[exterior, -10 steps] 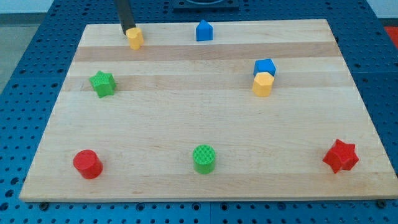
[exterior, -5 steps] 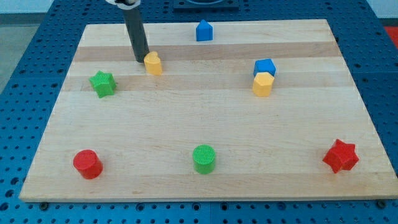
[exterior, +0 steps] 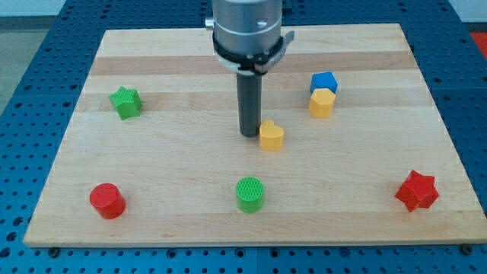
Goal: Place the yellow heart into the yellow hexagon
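Note:
The yellow heart lies near the middle of the wooden board. My tip stands right against its left side. The yellow hexagon sits up and to the right of the heart, apart from it, and touches a blue cube just above it.
A green star is at the left, a red cylinder at the bottom left, a green cylinder at the bottom middle below the heart, and a red star at the bottom right. The arm's body hides the board's top middle.
My tip has pushed the yellow heart from the top left down and to the right, to the board's middle. The arm now covers the blue block at the top.

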`<state>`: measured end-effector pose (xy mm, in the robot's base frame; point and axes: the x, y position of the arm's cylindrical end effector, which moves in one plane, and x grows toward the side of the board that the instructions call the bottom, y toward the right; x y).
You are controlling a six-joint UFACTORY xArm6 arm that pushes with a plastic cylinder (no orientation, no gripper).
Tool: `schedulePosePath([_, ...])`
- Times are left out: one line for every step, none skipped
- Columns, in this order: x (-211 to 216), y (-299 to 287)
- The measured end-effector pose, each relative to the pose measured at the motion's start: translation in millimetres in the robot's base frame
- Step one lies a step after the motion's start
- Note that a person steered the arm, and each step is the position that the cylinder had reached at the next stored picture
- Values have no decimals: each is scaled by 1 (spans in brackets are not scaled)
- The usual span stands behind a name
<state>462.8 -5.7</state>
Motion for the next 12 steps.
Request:
schedulePosePath([22,0])
schedulePosePath([48,0])
schedulePosePath([49,7])
schedulePosePath([39,8])
schedulePosePath([36,18])
schedulePosePath([25,40])
schedulePosePath([11,63])
schedulePosePath([8,72])
schedulePosePath([9,46])
schedulePosePath([8,7])
schedulePosePath([-4,6])
schedulePosePath([-10,22])
